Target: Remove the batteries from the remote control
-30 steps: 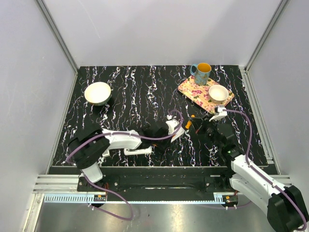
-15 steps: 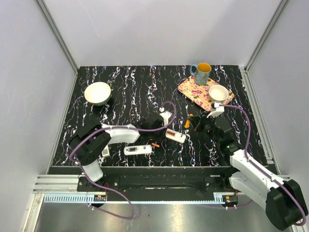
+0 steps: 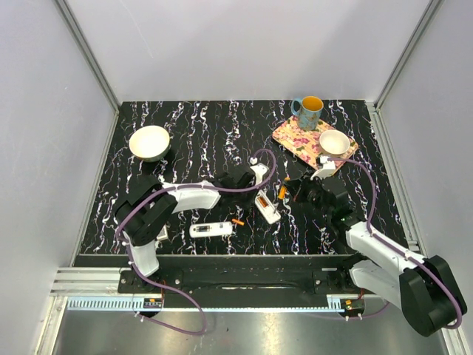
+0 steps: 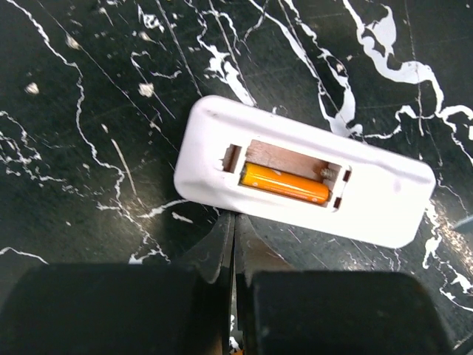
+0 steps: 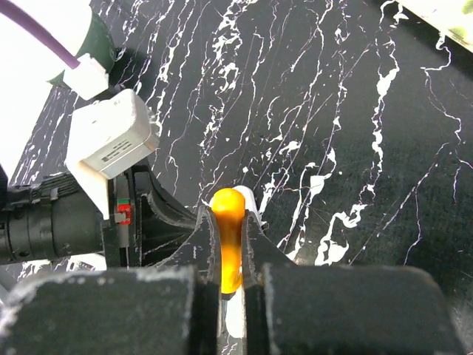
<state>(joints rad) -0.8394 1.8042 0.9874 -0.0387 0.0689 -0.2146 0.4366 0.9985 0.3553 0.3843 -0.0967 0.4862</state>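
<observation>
A white remote control (image 4: pixel 303 181) lies back side up with its compartment uncovered, and one orange battery (image 4: pixel 287 183) sits in it. My left gripper (image 4: pixel 233 222) is shut and empty, its tips at the remote's near long edge. In the top view this remote (image 3: pixel 267 206) lies mid-table with the left gripper (image 3: pixel 255 194) just left of it. My right gripper (image 5: pixel 228 222) is shut on an orange-handled screwdriver (image 5: pixel 228 237) that stands up between the fingers. It hovers right of the remote, seen from above as the right gripper (image 3: pixel 294 191).
A second white remote (image 3: pixel 210 230) and a loose orange battery (image 3: pixel 237 221) lie near the front. A white bowl (image 3: pixel 149 142) sits far left. At the back right are a floral tray (image 3: pixel 299 140), a small bowl (image 3: pixel 334 141) on it and a mug (image 3: pixel 309 112).
My left gripper drew back left off the remote, which has turned more upright in the top view. The right gripper shifted slightly left, still holding its screwdriver.
</observation>
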